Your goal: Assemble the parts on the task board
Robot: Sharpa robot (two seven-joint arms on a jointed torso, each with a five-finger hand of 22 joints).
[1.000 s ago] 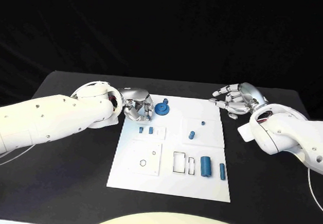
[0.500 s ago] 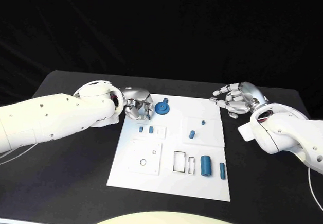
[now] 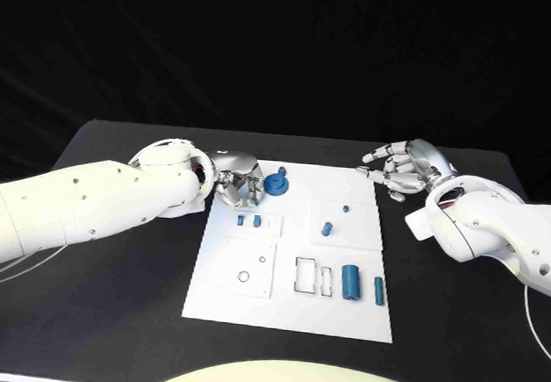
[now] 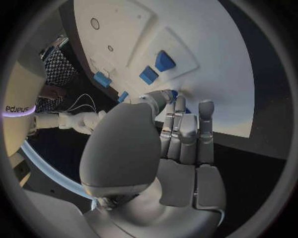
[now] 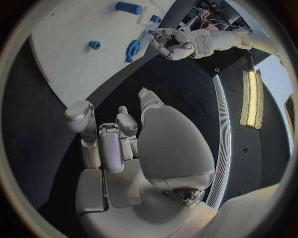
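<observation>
At the far left corner of the flat white plastic task board [image 3: 289, 306], the left hand [image 3: 236, 181] sits right beside the round blue gear part [image 3: 278, 186]; can't tell if it's actually pinching it. Right hand [image 3: 402, 168] hovers over the black tabletop [image 3: 102, 320], fingers loosely curled, holding nothing.

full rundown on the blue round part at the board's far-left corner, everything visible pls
The blue round part looks like a moulded plastic disc or wheel with a small stub rising from its top. It sits on the white task board near the far-left corner, lying flat; the right wrist view shows it as a ring-like shape. The left hand is right beside it, fingers curled toward it; whether they touch it cannot be told. A small blue part sits right against its far edge.
</observation>
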